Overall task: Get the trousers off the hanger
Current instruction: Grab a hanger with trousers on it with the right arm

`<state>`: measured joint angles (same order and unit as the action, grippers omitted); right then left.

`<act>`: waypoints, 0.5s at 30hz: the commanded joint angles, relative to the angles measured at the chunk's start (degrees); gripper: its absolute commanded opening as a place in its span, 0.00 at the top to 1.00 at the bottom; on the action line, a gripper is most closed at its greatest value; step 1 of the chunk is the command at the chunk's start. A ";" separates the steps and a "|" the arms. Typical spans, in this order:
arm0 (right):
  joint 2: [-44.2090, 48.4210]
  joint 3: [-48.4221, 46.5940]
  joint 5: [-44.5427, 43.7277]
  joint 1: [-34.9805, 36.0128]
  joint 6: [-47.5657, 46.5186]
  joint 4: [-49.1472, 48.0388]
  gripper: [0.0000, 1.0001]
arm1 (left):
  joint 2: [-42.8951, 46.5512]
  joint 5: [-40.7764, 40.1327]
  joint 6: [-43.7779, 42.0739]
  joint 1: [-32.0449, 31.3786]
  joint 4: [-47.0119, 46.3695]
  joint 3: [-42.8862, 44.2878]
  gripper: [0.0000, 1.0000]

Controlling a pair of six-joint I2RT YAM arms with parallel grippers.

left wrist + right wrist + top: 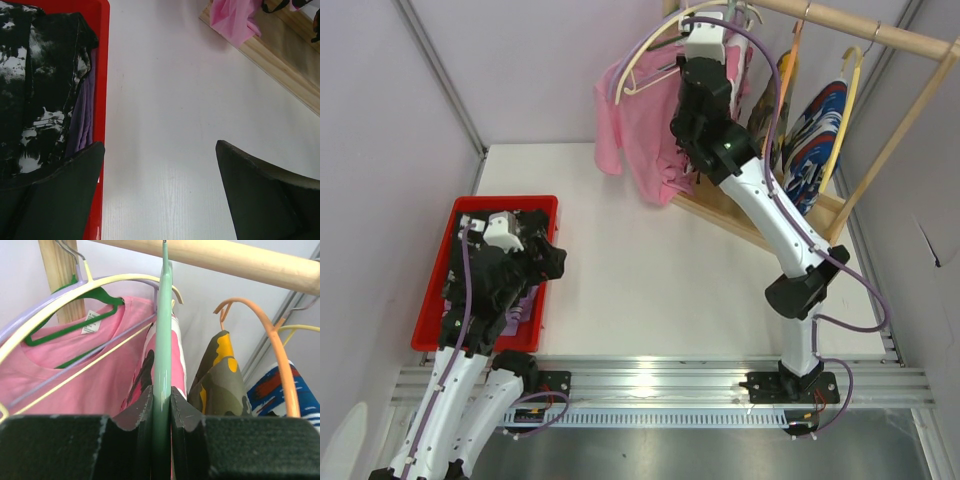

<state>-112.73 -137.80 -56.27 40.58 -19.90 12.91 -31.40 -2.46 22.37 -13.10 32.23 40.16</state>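
Though unclear from above, the right tool (161, 401) clamps a mint hanger (162, 330); the left tool (160, 144) gapes.

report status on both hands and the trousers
Left hand open over red bin edge. Right hand shut on mint hanger, pink camo trousers hanging on it. Pink t-shirt crowds alongside.

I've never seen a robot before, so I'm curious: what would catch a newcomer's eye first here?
First, the right gripper pinched shut on a mint-green hanger under the wooden rail at the far right, between a pink T-shirt and yellow-olive camouflage trousers. Then the red bin at the left, holding a black-and-white garment, with the open left gripper over its edge.
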 commanded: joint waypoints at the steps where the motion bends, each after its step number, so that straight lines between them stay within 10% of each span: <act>1: 8.13 -3.27 0.13 2.13 1.62 -5.70 1.00 | -0.24 -0.27 -1.19 -0.17 -1.38 -0.08 0.00; 15: 14.10 5.34 -7.18 2.05 2.41 -4.73 1.00 | -0.59 0.35 -1.28 -0.17 -1.38 -0.08 0.01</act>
<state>-105.73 -132.03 -61.60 42.26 -17.87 16.78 -31.77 -2.42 22.37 -13.10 32.23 40.16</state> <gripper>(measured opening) 0.191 0.994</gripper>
